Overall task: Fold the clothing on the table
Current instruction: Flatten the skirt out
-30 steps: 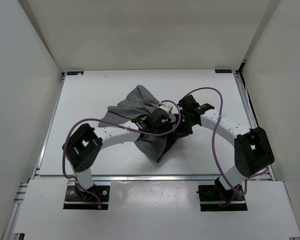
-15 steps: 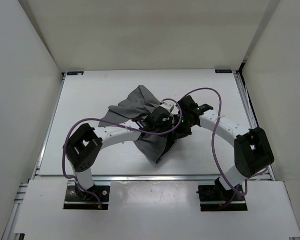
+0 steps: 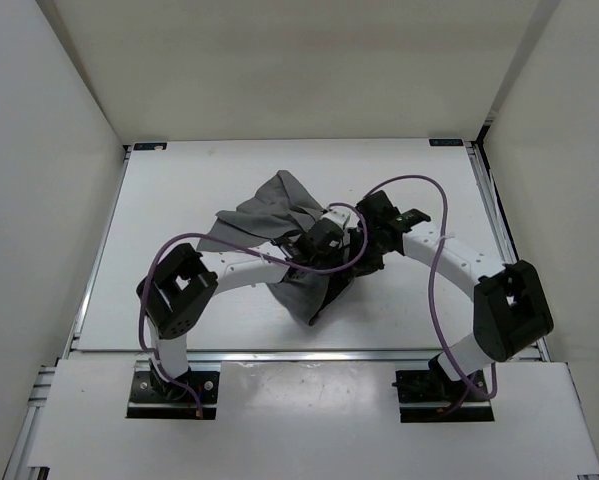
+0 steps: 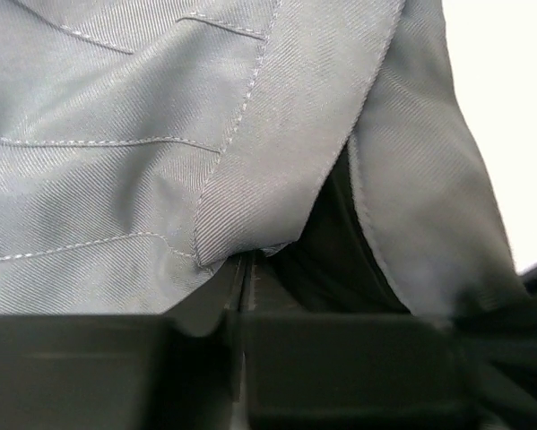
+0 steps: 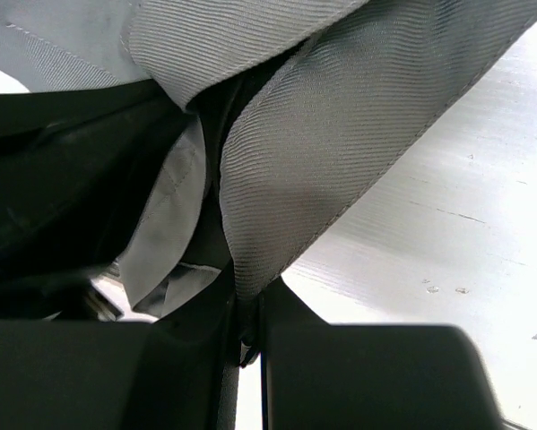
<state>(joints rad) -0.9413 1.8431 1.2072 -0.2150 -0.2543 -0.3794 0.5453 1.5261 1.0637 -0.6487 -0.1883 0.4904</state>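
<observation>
From above, we saw the clothing point(image 3: 264, 215) lying crumpled near the middle of the bench point(image 3: 179, 180). One grey lobe spread toward the far left and another reached toward the near edge. Both arms curved inward over it. The left claw point(image 3: 317, 243) and right claw point(image 3: 367, 243) sat close together at the garment's right side, partly hidden by their own wrists and the looping purple cables point(image 3: 419, 185).

Through the left wrist camera, the pleated grey clothing point(image 4: 116, 134) filled almost the whole frame, its stitched lines running across. A hemmed flap dipped into the narrow seam between the dark fingers point(image 4: 98, 367), so we judged the left claw point(image 4: 243, 305) clenched on the cloth. A strip of white bench point(image 4: 510, 107) showed at the right.

Through the right wrist camera, a taut fold of the clothing point(image 5: 340, 134) ran down to a point pinched between the fingers. The right claw point(image 5: 248, 327) was thus grasping the fabric, which was lifted off the white bench point(image 5: 465, 224) behind it
</observation>
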